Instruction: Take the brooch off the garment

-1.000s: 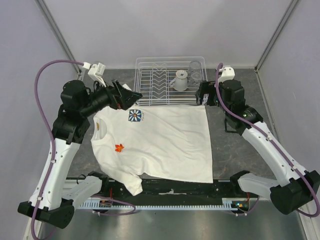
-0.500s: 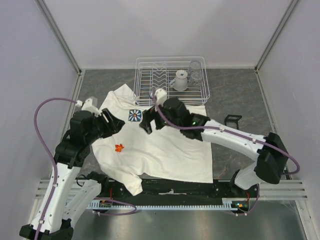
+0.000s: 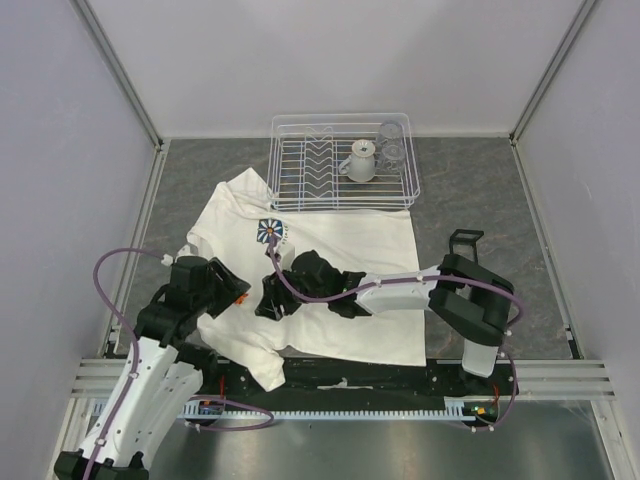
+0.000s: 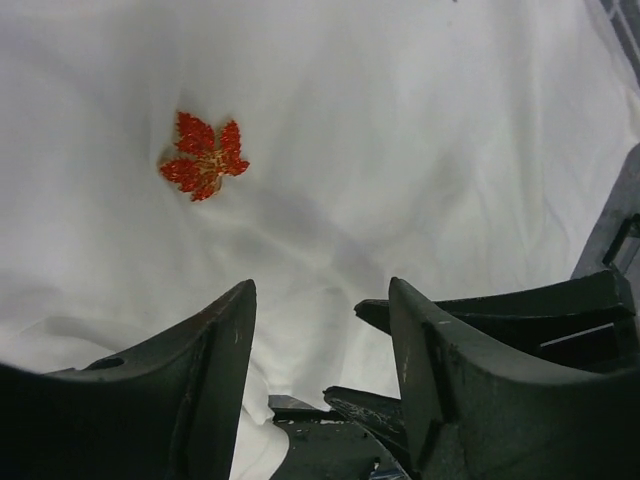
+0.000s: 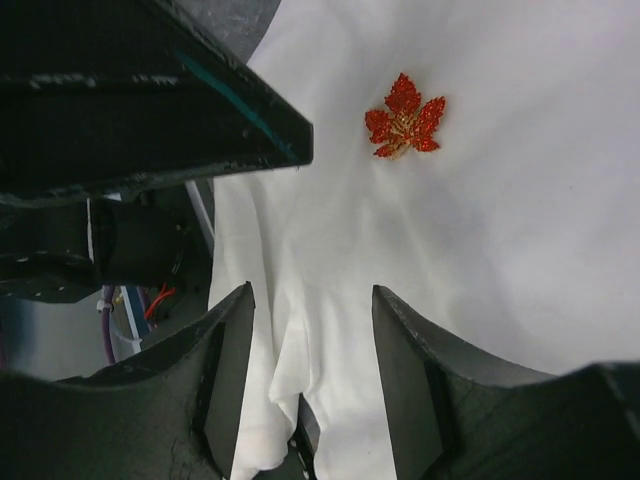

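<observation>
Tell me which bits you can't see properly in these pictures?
- Fastening of the brooch: in both wrist views it is hidden under the leaf and the cloth of the garment.
- Brooch, top view: just an orange speck by the left gripper, too small to show its shape.
- Right gripper, top view: dark and small, so the finger gap is unclear.
- Daisy logo, top view: fine details are too small.

A white wire dish rack [image 3: 340, 160] blocks the far side of the grey stone-look table [image 3: 480, 190]. Bare tabletop lies free to the right of the large white T-shirt [image 3: 350, 250]. At the near left, the left gripper [image 4: 320, 295] and right gripper [image 5: 310, 300] crowd together beside the tiny orange-red leaf brooch [image 4: 204, 156].
</observation>
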{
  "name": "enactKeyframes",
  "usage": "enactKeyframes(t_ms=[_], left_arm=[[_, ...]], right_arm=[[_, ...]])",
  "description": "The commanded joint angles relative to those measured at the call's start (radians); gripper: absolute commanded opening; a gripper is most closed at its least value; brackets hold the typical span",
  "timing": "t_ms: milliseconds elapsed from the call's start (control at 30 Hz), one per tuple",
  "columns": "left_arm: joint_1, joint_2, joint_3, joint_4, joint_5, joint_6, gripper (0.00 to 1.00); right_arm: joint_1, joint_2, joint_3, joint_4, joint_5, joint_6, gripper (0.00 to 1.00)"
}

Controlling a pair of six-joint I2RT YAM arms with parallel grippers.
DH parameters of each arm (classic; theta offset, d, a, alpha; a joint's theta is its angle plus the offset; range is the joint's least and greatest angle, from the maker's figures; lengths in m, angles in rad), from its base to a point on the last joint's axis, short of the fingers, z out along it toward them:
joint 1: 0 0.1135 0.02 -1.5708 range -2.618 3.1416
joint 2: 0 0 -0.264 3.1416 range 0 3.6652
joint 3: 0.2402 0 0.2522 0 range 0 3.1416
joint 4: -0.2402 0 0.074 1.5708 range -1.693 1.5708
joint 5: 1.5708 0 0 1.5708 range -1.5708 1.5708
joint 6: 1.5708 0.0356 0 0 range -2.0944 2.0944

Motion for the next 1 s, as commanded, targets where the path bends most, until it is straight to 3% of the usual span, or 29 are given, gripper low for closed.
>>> enactKeyframes(t_ms=[0,167,400,967], left_arm=[[0.008,0.002,-0.060,0.055,-0.125,-0.134,0.60],[0.014,0.077,-0.078,0.125,-0.216,-0.153,0.56],[0.054,0.212,-0.104,0.165,-0.233,-0.195,0.45],[0.078,0.155,-0.264,0.308,-0.254,-0.284,0.49]], right_arm=[[-0.003,0.072,0.033,0.174,0.024,0.044,0.57],[-0.032,0.160,0.076,0.217,0.046,0.067,0.51],[-0.060,0.278,0.169,0.218,-0.025,0.093,0.47],[-0.057,0.384,0.251,0.192,-0.038,0.060,0.45]])
